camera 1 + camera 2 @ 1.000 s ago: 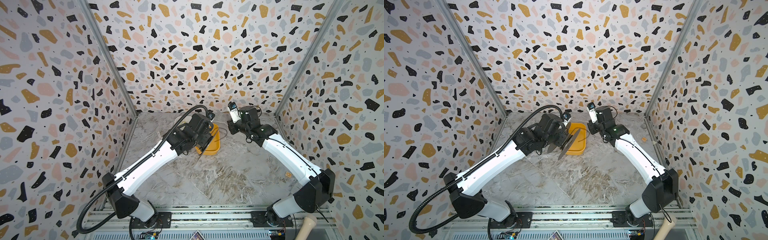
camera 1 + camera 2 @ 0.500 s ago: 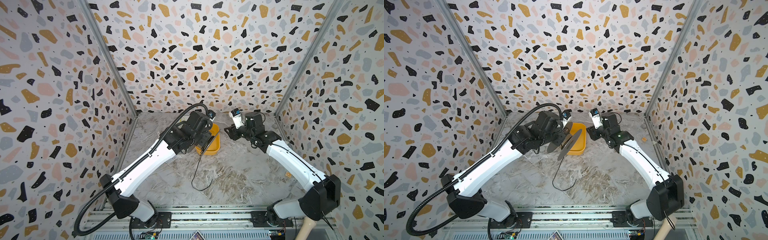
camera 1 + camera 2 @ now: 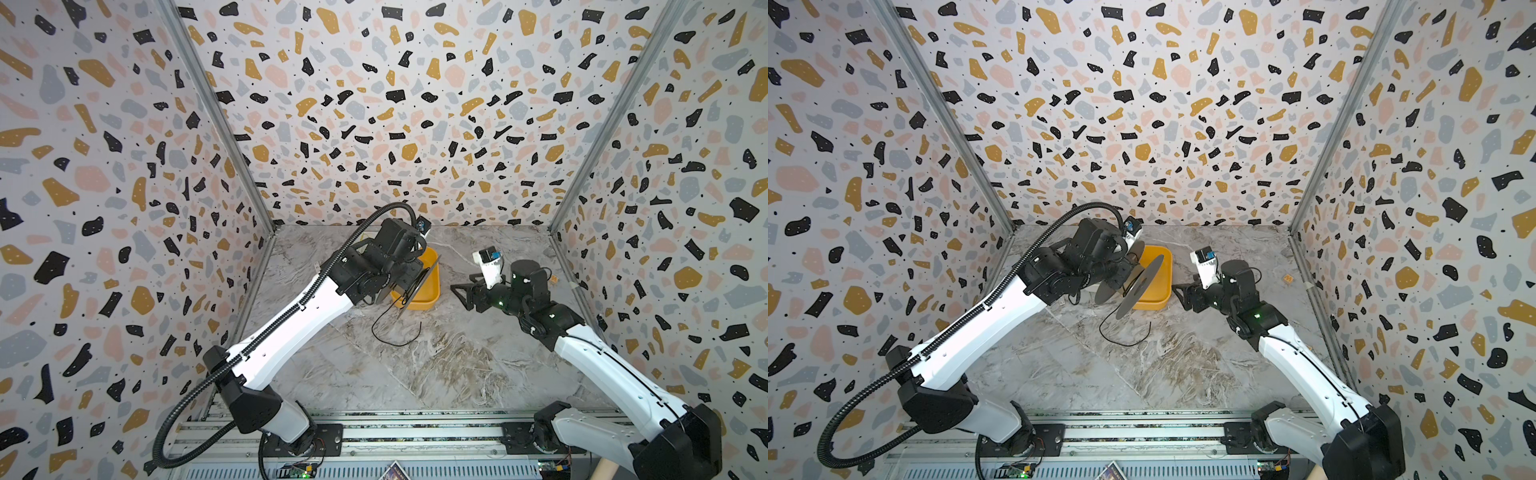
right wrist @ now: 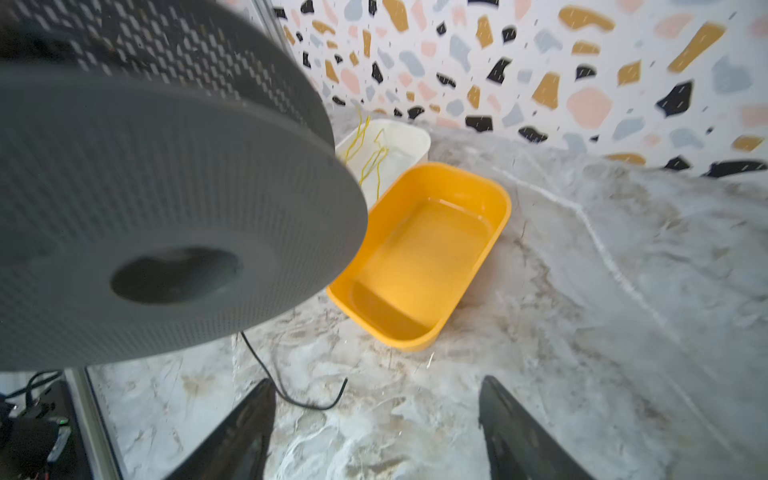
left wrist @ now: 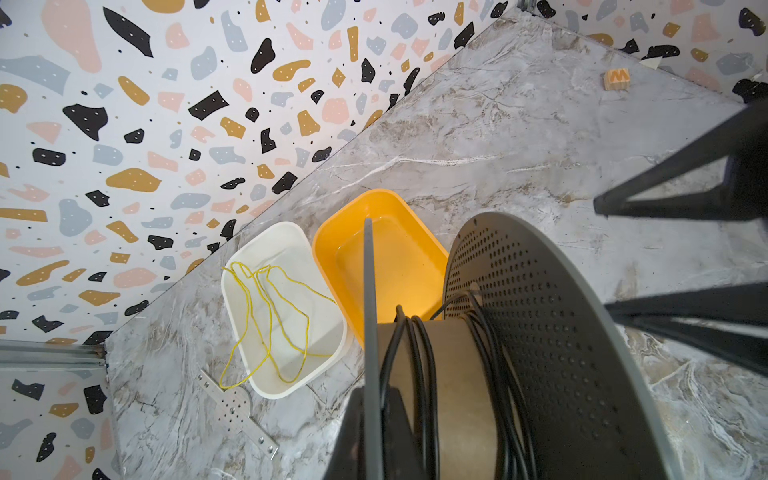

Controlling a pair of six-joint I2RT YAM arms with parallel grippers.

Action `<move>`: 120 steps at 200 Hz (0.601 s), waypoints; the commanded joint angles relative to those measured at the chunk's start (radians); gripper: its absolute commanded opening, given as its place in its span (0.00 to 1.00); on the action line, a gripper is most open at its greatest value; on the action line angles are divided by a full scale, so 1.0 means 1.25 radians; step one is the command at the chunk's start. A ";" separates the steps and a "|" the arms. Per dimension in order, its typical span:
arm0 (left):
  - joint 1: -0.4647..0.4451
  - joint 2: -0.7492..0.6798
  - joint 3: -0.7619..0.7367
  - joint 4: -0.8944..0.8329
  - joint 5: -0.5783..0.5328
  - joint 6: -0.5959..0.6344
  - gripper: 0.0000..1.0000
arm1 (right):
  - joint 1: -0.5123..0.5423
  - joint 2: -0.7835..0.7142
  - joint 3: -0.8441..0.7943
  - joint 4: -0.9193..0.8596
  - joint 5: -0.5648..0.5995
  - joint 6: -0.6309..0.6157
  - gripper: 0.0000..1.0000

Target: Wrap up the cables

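Observation:
A grey spool (image 3: 1139,286) with a cardboard core is held in the air over the yellow bin, and the black cables (image 5: 415,374) are wound in several turns on that core. My left gripper (image 5: 374,440) is shut on one flange of the spool (image 5: 540,332). The cables' loose end (image 3: 390,338) hangs off the spool and curls on the table (image 4: 291,395). My right gripper (image 3: 461,293) is open with nothing in it, to the right of the spool (image 4: 166,187) and apart from it, well above the table (image 4: 378,415).
An empty yellow bin (image 3: 430,297) sits under the spool. A white bin (image 5: 286,245) with a thin yellow cord (image 5: 266,316) stands beside it near the back wall. A metal bracket (image 5: 237,411) lies by the white bin. A small wooden block (image 5: 616,79) rests at the right wall.
My right gripper has opened, let go of the cable and drawn back toward the front and lower. The freed cable end has dropped onto the table. The left gripper still holds the spool.

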 commanded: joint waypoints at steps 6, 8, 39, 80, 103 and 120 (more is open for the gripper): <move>0.009 -0.023 0.049 0.062 -0.011 -0.019 0.00 | 0.045 0.020 -0.064 0.089 -0.008 0.036 0.78; 0.009 -0.022 0.050 0.062 -0.010 -0.020 0.00 | 0.049 0.023 -0.067 0.089 -0.004 0.036 0.78; 0.011 -0.031 0.039 0.073 -0.009 -0.025 0.00 | 0.077 0.075 -0.122 0.179 -0.002 0.087 0.77; 0.016 -0.037 0.032 0.081 0.001 -0.030 0.00 | 0.076 0.220 -0.135 0.295 -0.092 0.166 0.64; 0.017 -0.039 0.025 0.086 0.009 -0.034 0.00 | 0.075 0.298 -0.139 0.380 -0.155 0.219 0.58; 0.017 -0.040 0.021 0.091 0.013 -0.036 0.00 | 0.075 0.341 -0.146 0.431 -0.176 0.255 0.56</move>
